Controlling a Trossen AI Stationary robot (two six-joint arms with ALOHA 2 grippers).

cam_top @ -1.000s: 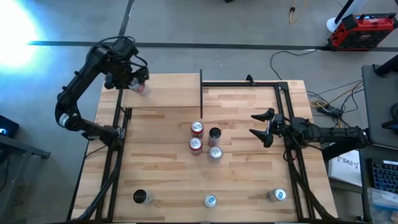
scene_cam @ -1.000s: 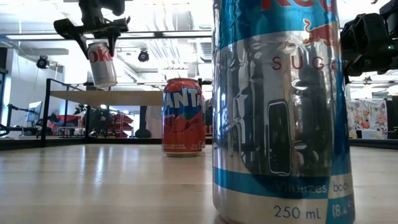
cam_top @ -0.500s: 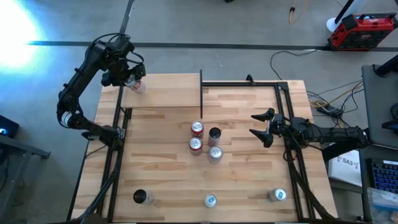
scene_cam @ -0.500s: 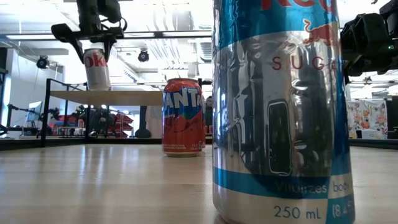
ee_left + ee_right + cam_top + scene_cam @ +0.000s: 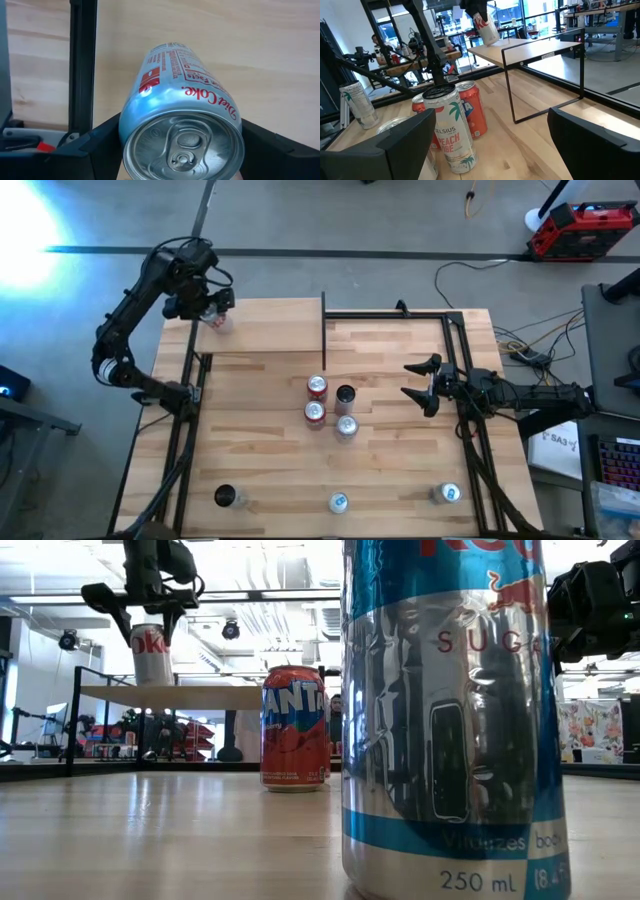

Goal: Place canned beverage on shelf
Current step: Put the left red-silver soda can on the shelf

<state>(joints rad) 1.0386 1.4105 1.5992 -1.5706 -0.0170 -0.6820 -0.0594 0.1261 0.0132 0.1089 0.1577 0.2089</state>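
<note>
A silver Diet Coke can (image 5: pixel 182 125) is clamped between the fingers of the left gripper (image 5: pixel 213 307) and is held upright at the far-left corner of the shelf (image 5: pixel 270 325), its base at the board's surface in the low view. The right gripper (image 5: pixel 422 383) is held spread wide and empty above the table's (image 5: pixel 390 470) right side, near a cluster of cans (image 5: pixel 330 408) at the table's middle.

Grey concrete floor (image 5: pixel 300 220) crossed by a dark line; red toolbox (image 5: pixel 583 230) at its far corner; bright ceiling lights (image 5: pixel 260 560) and large windows (image 5: pixel 505 15) behind.
</note>
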